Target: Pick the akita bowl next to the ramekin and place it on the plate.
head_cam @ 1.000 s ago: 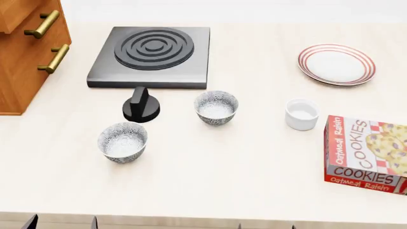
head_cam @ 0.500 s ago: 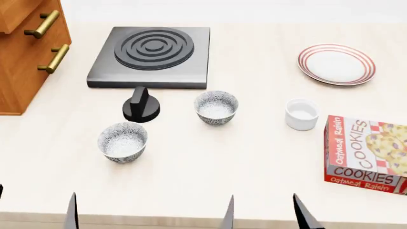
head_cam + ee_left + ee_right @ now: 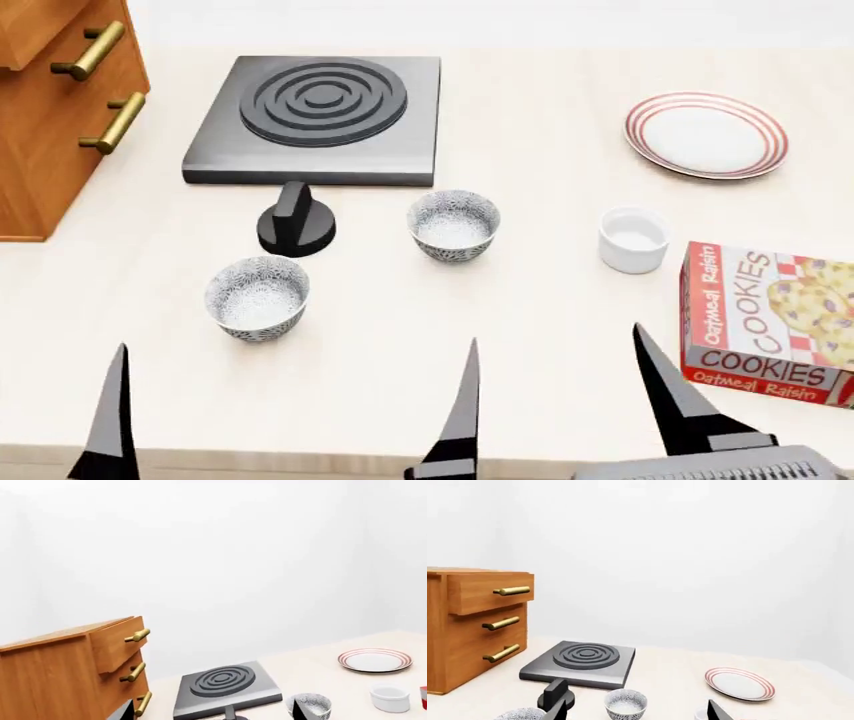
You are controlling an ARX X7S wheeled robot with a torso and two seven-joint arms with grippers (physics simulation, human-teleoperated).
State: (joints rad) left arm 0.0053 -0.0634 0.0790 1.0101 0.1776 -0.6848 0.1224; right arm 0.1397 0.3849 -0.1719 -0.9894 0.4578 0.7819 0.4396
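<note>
While the right gripper stands spread and empty, the grey-speckled round akita bowl sits left of the plain white ramekin; seemingly rigid, glossy, breakable; best pinched across its rim.

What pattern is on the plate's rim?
Thin red concentric rings on the white plate, clearest in the head view.

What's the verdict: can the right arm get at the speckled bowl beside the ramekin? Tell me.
Probably yes. The right gripper hangs open at the near edge of the counter, and only bare counter lies between it and the akita bowl; the ramekin and cookie box stand off to the side.
</note>
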